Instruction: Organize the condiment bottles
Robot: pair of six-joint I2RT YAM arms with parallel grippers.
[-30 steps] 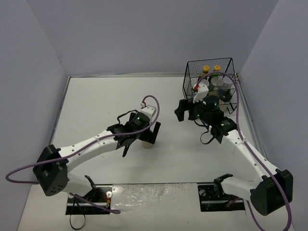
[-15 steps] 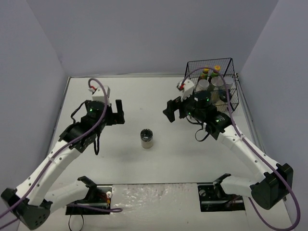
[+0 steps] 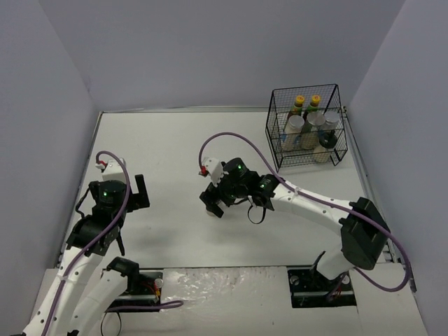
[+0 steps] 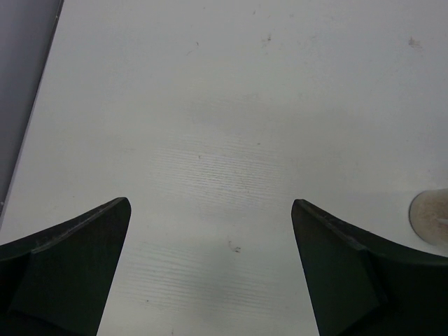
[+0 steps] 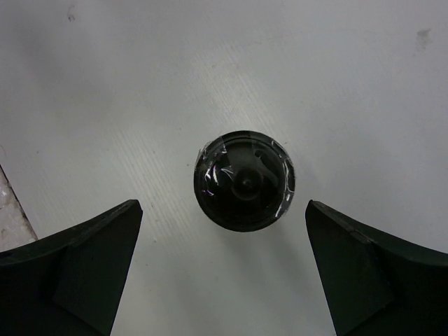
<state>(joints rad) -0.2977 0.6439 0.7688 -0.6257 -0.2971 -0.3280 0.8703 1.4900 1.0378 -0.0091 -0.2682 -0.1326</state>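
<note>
1. Black-capped shaker (image 5: 243, 180) stands upright mid-table (image 5: 336, 84); the cap is round, glossy and wrapped in film.
2. Right gripper (image 5: 224, 208) is above it, fingers spread, not touching.
3. Left gripper (image 4: 210, 204) gapes wide, well apart.

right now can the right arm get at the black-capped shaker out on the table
Probably yes: the right tool hangs open straight above the shaker, one finger on either side of it, with nothing in between.

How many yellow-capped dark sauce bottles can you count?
2: left yellow-capped dark bottle and right yellow-capped dark bottle, side by side at the back of the black wire basket; others may be hidden.
</note>
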